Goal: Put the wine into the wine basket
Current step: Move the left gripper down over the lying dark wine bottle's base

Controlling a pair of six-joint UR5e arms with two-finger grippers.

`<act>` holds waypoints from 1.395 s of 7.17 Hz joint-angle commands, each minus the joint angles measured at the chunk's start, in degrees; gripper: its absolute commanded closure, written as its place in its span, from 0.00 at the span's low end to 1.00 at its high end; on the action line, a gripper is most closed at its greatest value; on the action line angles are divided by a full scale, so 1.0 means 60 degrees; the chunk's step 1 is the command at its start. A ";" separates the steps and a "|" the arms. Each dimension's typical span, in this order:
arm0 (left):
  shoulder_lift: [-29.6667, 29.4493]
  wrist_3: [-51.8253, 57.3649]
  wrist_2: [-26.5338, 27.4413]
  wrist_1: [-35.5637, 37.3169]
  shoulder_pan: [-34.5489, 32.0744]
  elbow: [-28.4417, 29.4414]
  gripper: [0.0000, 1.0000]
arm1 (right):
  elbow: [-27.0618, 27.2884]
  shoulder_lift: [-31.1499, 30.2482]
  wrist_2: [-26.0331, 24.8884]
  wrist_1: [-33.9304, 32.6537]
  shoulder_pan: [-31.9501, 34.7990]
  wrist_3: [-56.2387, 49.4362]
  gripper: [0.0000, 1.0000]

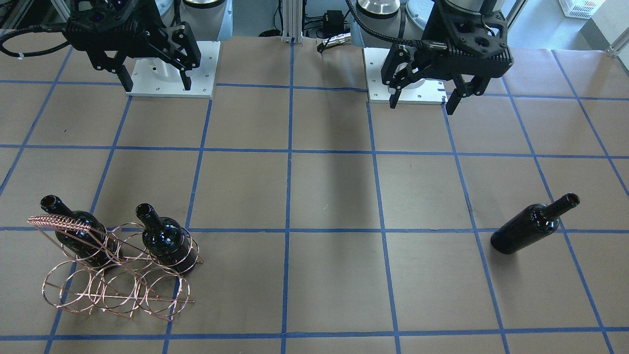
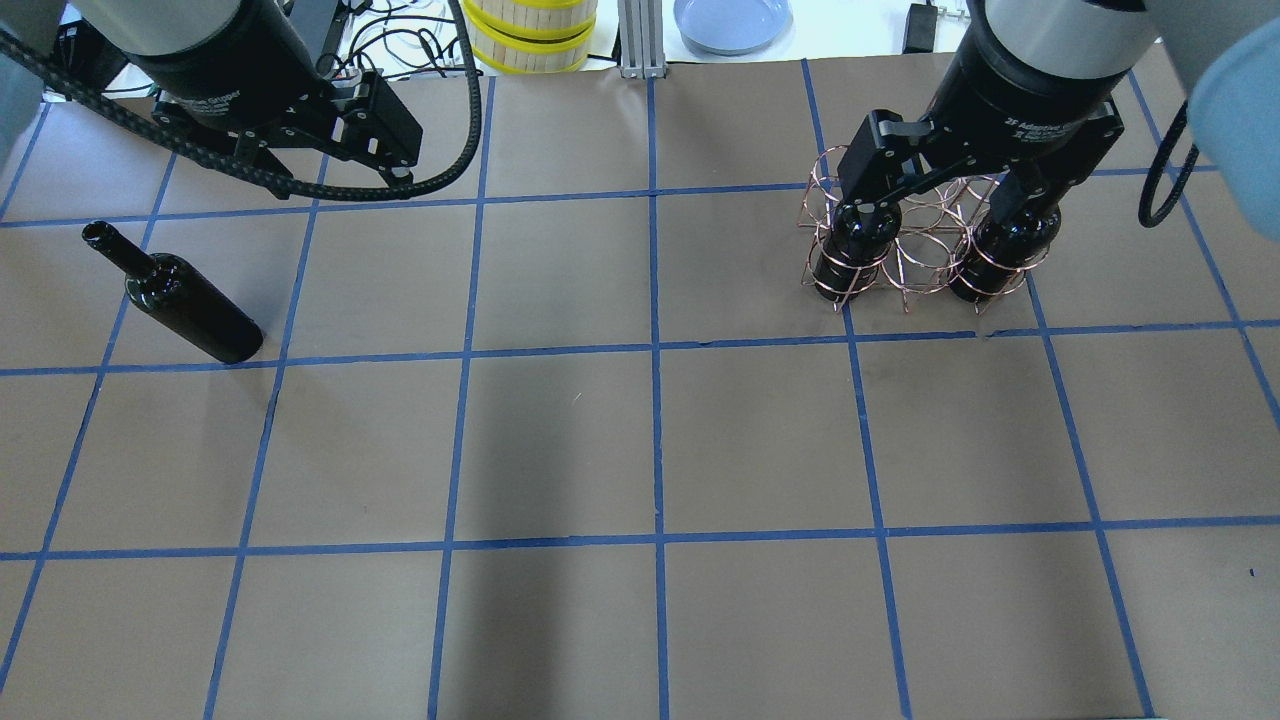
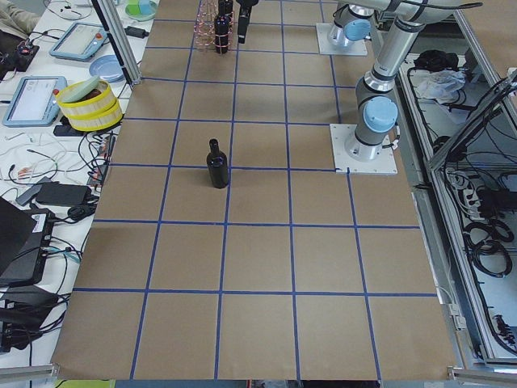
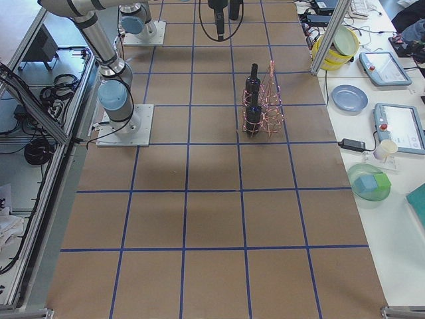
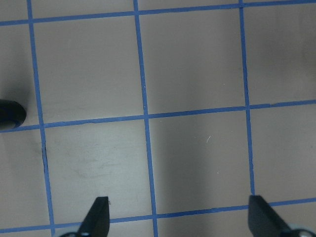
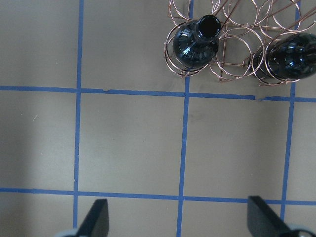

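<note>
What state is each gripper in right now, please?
Left gripper: open, holding nothing.
Right gripper: open, holding nothing.

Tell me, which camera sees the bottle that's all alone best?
The exterior front-facing view: the lone bottle shows whole, large and unblocked. Overhead shows it whole too; exterior left shows it small; the left wrist camera catches only a sliver.

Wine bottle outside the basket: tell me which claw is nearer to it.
Left. The left claw hangs on the same side as the wine bottle; the right claw is far across, by the wine basket.
</note>
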 commanded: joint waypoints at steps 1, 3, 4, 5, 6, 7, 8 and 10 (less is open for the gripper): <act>-0.0010 0.0093 0.0299 -0.0114 0.1134 0.0072 0.01 | 0.0000 0.0000 0.0000 -0.0004 0.0000 0.0000 0.00; -0.0082 0.1342 0.0624 0.0017 0.2919 0.0029 0.01 | 0.0000 0.0000 0.0000 0.0010 0.0000 0.0000 0.00; -0.0329 0.2629 0.0610 0.0337 0.4002 -0.0001 0.01 | 0.0000 0.0000 0.0000 -0.0004 0.0000 0.0000 0.00; -0.0506 0.3788 0.0610 0.0746 0.4651 -0.0059 0.03 | 0.0000 0.0000 0.0000 -0.0004 0.0000 0.0000 0.00; -0.0725 0.4481 0.0610 0.1620 0.4889 -0.0292 0.09 | 0.0000 0.0000 0.0000 0.0010 0.0000 0.0000 0.00; -0.0887 0.4996 0.0494 0.2746 0.5269 -0.1106 0.09 | 0.0000 0.0000 0.0000 0.0010 0.0000 0.0000 0.00; -0.0990 0.5276 0.0159 0.3917 0.5693 -0.1999 0.07 | 0.0000 0.0000 -0.0015 0.0010 0.0000 0.0000 0.00; -0.1108 0.5265 -0.0324 0.4222 0.5756 -0.2272 0.05 | 0.0000 0.0000 0.0000 0.0010 0.0000 0.0000 0.00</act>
